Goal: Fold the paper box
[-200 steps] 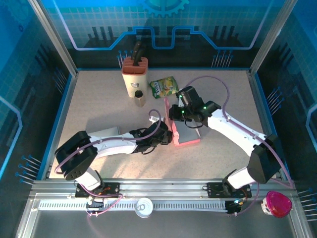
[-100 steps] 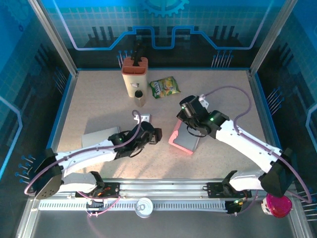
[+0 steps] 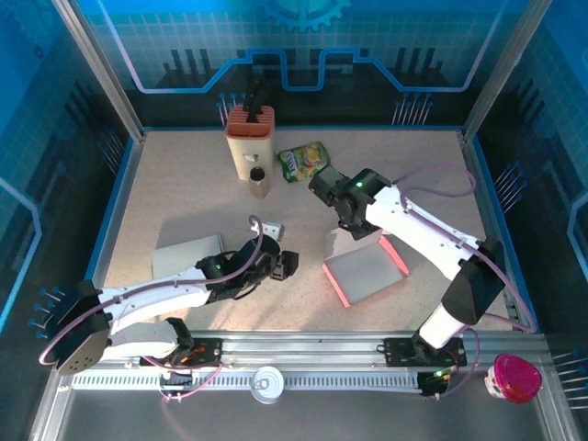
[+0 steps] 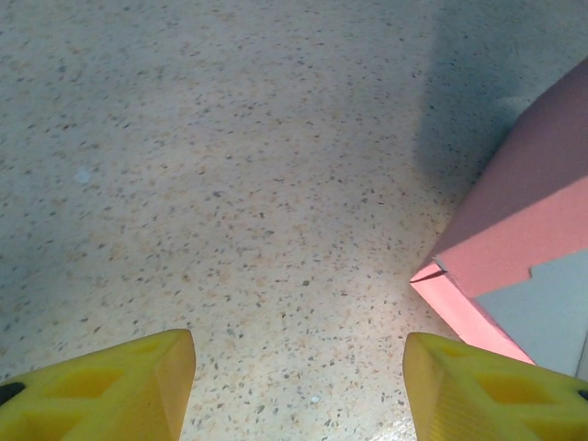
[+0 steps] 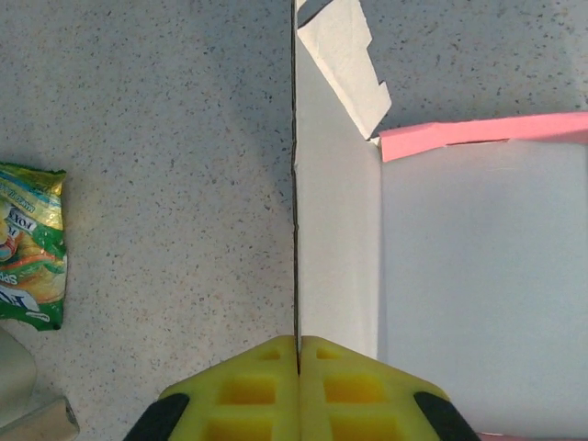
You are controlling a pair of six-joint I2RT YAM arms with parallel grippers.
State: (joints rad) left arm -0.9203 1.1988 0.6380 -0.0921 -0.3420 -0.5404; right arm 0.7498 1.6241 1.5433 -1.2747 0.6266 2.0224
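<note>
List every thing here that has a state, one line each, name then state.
paper box, lying open on the table, one wall lifted
right end effector, shut on the paper box's lifted wall
left end effector, open, holding nothing, near the box's corner
snack bag, lying flat, apart from the box
knife block, upright
small jar, upright

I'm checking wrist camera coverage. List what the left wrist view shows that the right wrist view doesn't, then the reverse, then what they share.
Left wrist view: the left fingers spread apart over the table with nothing between them, and the pink outer wall of the paper box at the right.
Right wrist view: the right fingers pinched together on the edge of the upright white flap, and a green snack bag at the left edge.
Both: the paper box and the speckled table.
</note>
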